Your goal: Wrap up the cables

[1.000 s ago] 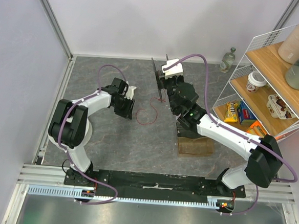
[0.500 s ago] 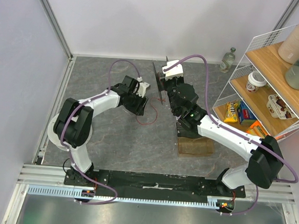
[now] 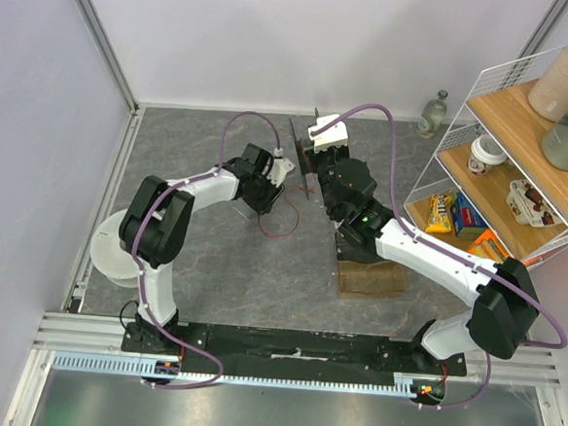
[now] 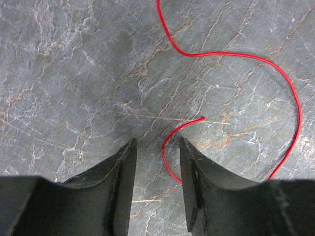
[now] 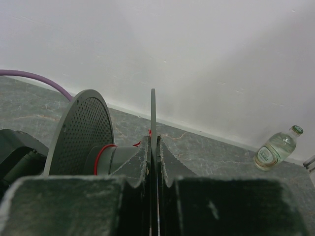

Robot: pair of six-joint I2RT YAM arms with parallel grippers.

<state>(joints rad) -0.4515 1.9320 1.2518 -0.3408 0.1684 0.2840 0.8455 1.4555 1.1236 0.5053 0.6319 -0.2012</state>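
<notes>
Hovering left gripper [image 4: 156,149], fingers apart, over red wire [image 4: 236,55], its free end lying at 2 o'clock | right gripper [image 5: 153,142] is clamping the upright spool [image 5: 78,128] by one flange | few turns wound; most wire is lying loose on the table.

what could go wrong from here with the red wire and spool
The red wire ends flat beside one finger of the open left gripper, so closing may miss or flick it away. The right gripper pinches the spool by one thin flange; tugging the wire might twist it loose.
</notes>
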